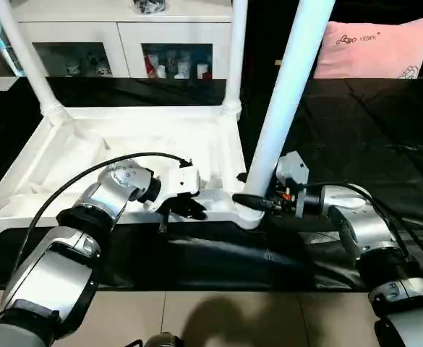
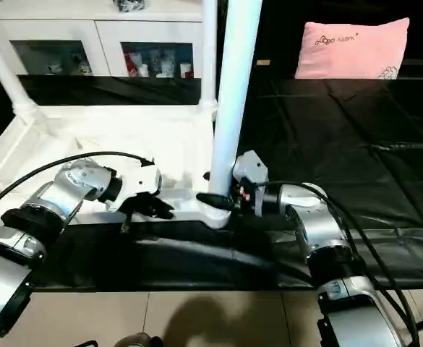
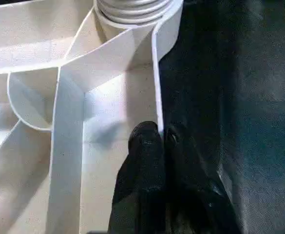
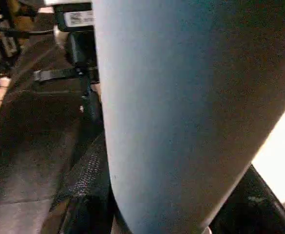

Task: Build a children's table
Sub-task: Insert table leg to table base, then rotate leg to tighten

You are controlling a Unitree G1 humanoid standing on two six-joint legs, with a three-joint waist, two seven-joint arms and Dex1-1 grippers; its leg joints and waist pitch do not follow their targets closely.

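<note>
While the white tabletop (image 1: pixel 117 155) lay upside down on the black surface (image 1: pixel 385 130), the robot was busy with the leg (image 1: pixel 287 94) at the near corner, on its right side. Two other legs (image 1: pixel 234 58) already stood in the far corners. The near leg stood in its round socket (image 1: pixel 249 210) and leaned a little.

The right hand (image 1: pixel 258 204) was wrapped around the bottom of that leg, with its black fingers half spread to fit the fat tube. The left hand (image 3: pixel 161 141) had its fingers pressed together, pinching the thin edge wall of the tabletop just beside that corner to hold it down.

I think the step was fixing this leg into its socket. The socket looked like it had screw rings (image 3: pixel 132 9), so the next move probably needed the right hand to turn or push the leg until it sat tight and straight, while the left hand kept the tabletop from sliding.
</note>
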